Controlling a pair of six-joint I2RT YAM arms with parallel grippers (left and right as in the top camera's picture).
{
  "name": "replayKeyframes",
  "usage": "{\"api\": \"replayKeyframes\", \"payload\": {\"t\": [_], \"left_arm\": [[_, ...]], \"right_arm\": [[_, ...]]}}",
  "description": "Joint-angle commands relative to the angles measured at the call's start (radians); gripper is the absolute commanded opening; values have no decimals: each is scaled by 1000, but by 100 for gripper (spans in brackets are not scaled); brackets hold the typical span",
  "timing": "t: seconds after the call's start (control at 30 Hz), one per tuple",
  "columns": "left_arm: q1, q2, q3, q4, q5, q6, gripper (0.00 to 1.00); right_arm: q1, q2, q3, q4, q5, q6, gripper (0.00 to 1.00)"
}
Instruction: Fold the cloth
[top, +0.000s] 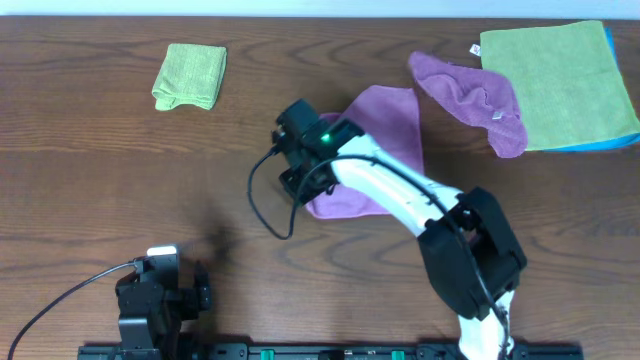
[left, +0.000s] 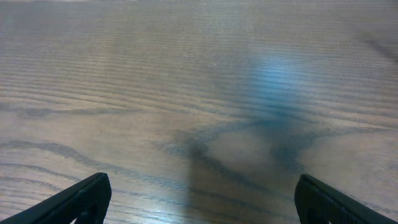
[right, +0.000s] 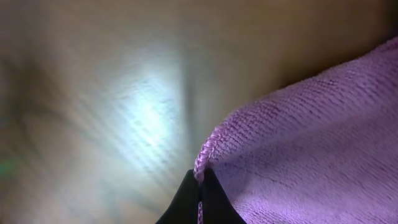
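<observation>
At the left, my left gripper (left: 202, 204) hangs over bare table (top: 80, 180), fingers spread wide. Near centre, my right gripper (right: 199, 198) has its tips pressed together, pinching the cloth (top: 385, 125) by its left edge. The cloth extends to the gripper's right, toward a rumpled purple cloth (top: 470, 95).

I see the cloth (top: 385, 120) in lilac-purple with a fine ribbed pile, the rumpled cloth (top: 470, 95) in a deeper purple, the folded cloth (top: 190, 75) and the spread cloth (top: 555, 85) in lime green, perhaps a blue edge (top: 615, 143) under the latter, and the table (top: 100, 170) in dark brown wavy woodgrain.
</observation>
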Motion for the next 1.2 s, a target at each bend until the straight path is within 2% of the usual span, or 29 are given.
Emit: {"api": "replayKeyframes", "payload": {"t": [0.0,0.07,0.17,0.2,0.23,0.6,0.9,1.03,1.17], "left_arm": [[-5,-6,-10,-55,8,25,95],[-5,-6,-10,-55,8,25,95],[-5,-6,-10,-55,8,25,95],[-5,-6,-10,-55,8,25,96],[-5,-6,-10,-55,8,25,95],[-5,-6,-10,-55,8,25,95],[-5,-6,-10,-55,8,26,95],[-5,-6,-10,-54,8,26,96],[-5,-6,-10,-20,8,25,96]], "right_arm": [[43,-13,-4,-1,-11,16,4],[64,-13,-4,2,-11,16,11],[83,-16,-4,22,-11,16,35],[87,-20,-4,32,-11,16,68],[90,-28,-4,38,-11,16,98],[80,-290,-4,40,5,16,99],[-36,-556,-17,-160,49,46,99],[-114,-679,-98,-206,45,49,99],[-198,-840,-264,-186,-3,53,99]]}}
